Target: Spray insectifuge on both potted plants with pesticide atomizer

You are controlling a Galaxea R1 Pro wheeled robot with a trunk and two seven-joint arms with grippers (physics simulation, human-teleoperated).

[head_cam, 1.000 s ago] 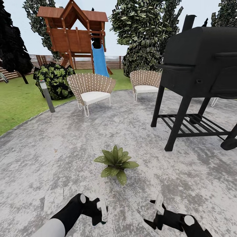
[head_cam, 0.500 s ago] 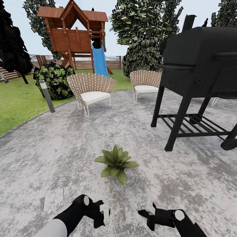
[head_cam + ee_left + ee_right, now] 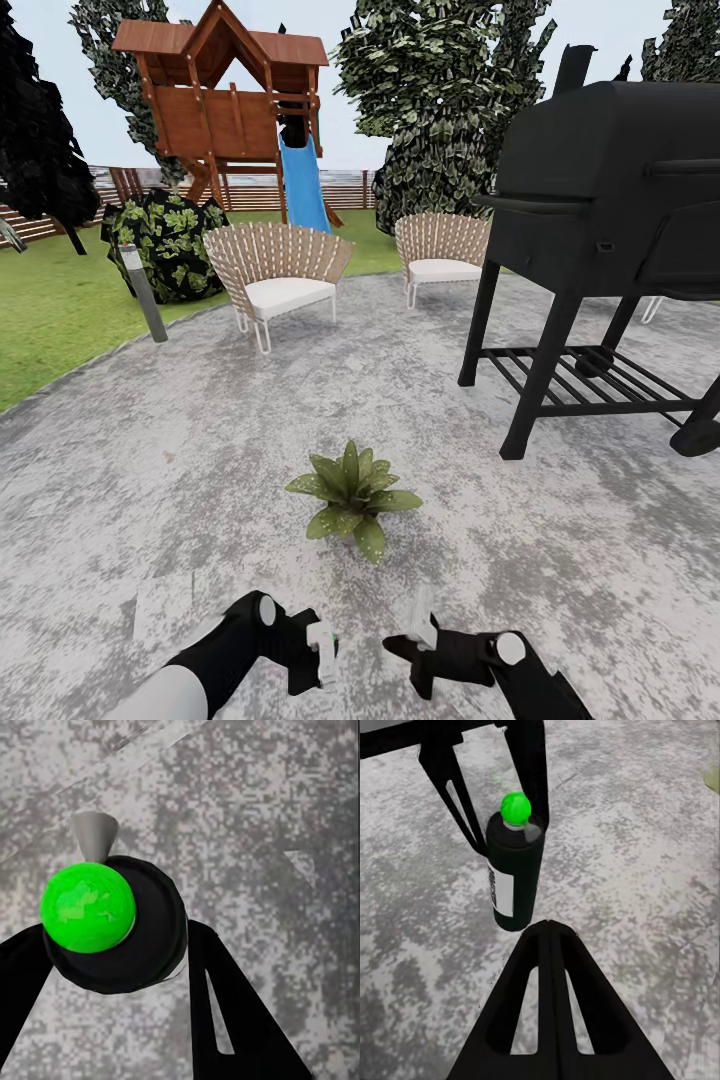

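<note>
One potted plant [image 3: 352,497], a low rosette of green leaves, stands on the grey stone patio [image 3: 200,450] just ahead of both grippers. My left gripper [image 3: 318,648] is shut on the pesticide atomizer [image 3: 514,874], a dark bottle with a white patch, a green ball top [image 3: 88,907] and a grey nozzle [image 3: 94,832]. The bottle hangs upright a little above the stone. Black fingers [image 3: 232,1020] press its sides. My right gripper [image 3: 420,625] is shut and holds nothing; its tip [image 3: 547,930] points at the bottle from close by.
A big black grill [image 3: 600,210] stands at the right on the patio. Two wicker chairs [image 3: 280,270] [image 3: 440,250] sit at the far rim. Beyond are lawn [image 3: 60,310], a bollard light [image 3: 145,295], a dark shrub [image 3: 165,240], a wooden playhouse with blue slide [image 3: 230,100] and a fence.
My right gripper has slid left toward the left gripper. The left gripper has shifted slightly right, and the atomizer's green top now shows in it. The plant has not moved.
</note>
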